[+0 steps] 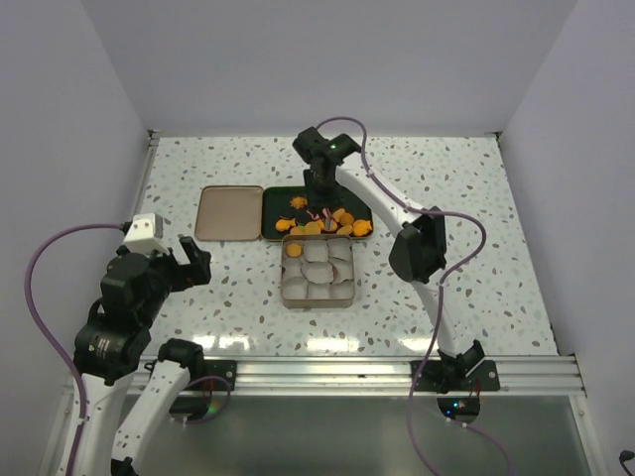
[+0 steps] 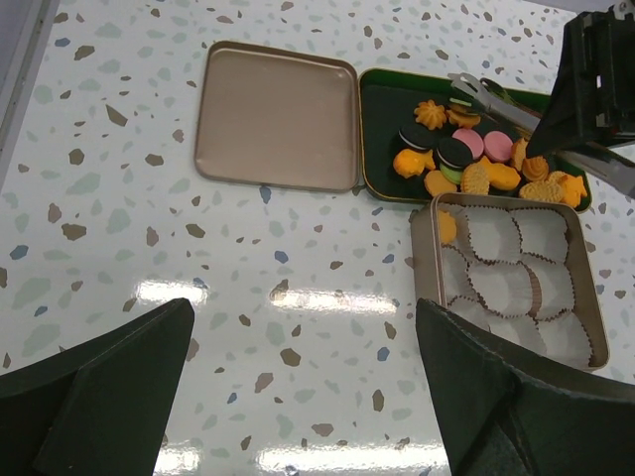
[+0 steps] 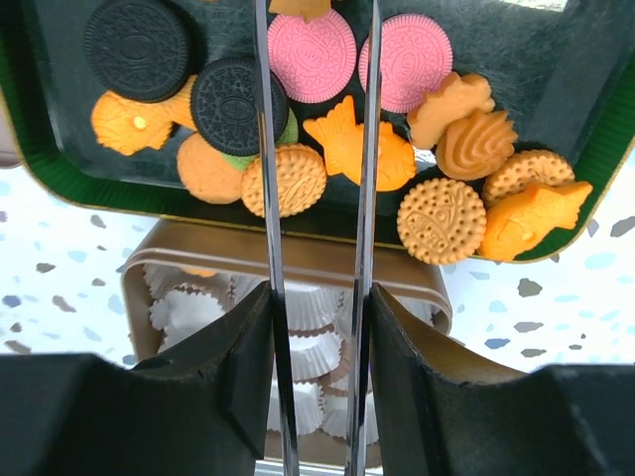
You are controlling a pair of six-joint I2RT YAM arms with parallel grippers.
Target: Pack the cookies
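- The cookies point(image 3: 440, 220) lie heaped in a green tray point(image 3: 603, 139), just beside the tan tin point(image 2: 429, 258); one orange one sits inside the tin.
- The right gripper point(image 3: 317, 307) hangs over them, its jaws clamped on metal tongs point(image 3: 266, 149).
- The left gripper point(image 2: 303, 312) hovers near the lid point(image 2: 276, 117), jaws wide apart.

I see a tan lid point(image 1: 229, 212) beside a green tray point(image 1: 281, 203), metal tongs point(image 3: 274, 248) above. A cup-lined tin point(image 1: 282, 288) abuts the tray.
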